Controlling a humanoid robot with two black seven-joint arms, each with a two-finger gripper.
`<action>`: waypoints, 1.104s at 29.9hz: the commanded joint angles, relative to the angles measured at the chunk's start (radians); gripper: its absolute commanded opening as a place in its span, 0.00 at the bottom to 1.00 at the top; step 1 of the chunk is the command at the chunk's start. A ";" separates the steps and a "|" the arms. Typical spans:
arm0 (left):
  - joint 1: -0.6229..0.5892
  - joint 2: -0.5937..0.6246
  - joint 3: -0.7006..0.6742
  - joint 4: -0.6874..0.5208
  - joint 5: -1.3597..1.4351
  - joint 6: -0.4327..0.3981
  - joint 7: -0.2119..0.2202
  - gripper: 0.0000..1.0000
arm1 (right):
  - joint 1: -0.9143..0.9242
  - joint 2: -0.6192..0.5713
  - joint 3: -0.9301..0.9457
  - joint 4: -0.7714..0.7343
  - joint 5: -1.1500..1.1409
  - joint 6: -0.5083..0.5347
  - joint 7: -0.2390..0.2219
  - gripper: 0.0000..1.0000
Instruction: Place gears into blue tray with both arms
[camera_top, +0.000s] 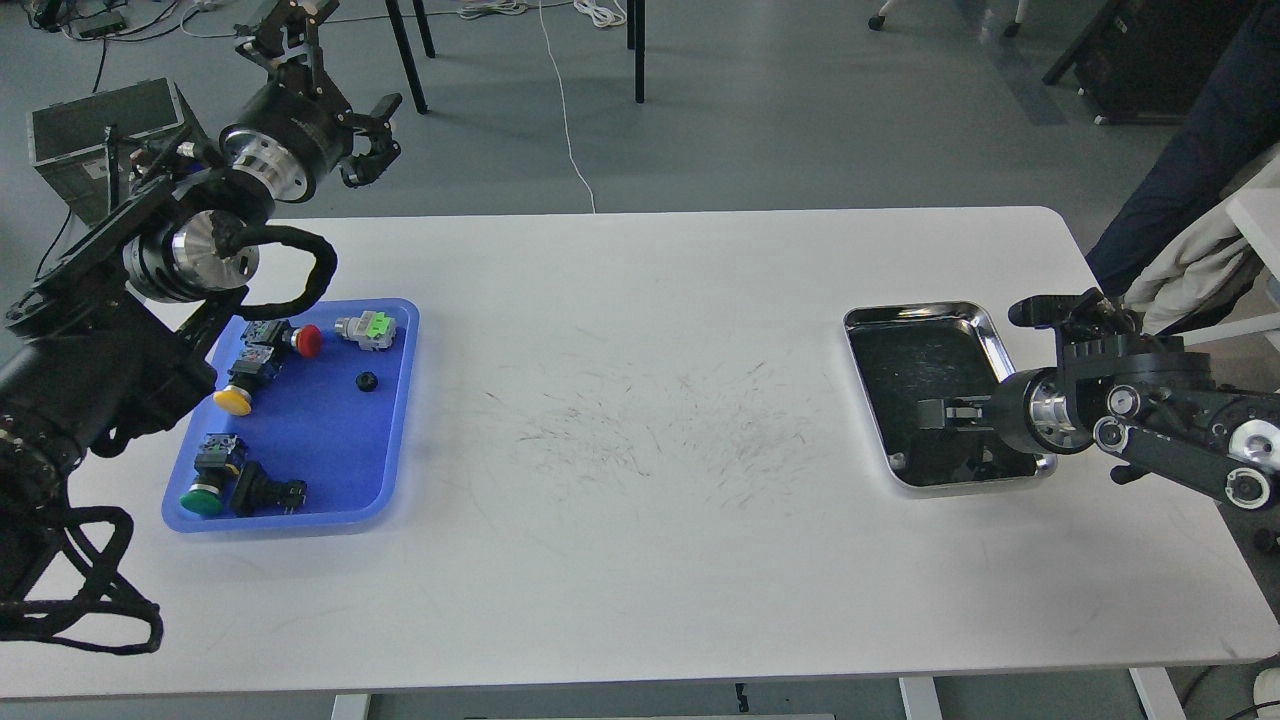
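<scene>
One gear in blue tray

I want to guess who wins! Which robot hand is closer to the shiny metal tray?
The right gripper. It reaches over the steel tray itself. The left gripper is far across the table, raised beyond the blue tray.

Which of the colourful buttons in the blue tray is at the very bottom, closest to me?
The green button, in the near left corner of the blue tray. The yellow button sits further back, and the red button is furthest.
</scene>
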 joint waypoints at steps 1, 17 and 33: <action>0.000 0.001 0.000 0.001 0.000 0.000 0.000 0.98 | 0.002 0.000 -0.019 0.001 -0.025 0.001 0.003 0.64; 0.002 0.006 0.002 0.001 0.000 0.002 0.000 0.98 | 0.008 -0.003 -0.025 0.001 -0.028 0.027 0.003 0.20; 0.002 0.006 0.000 0.001 0.002 0.002 0.000 0.98 | 0.267 -0.095 -0.025 0.106 -0.011 0.035 0.008 0.02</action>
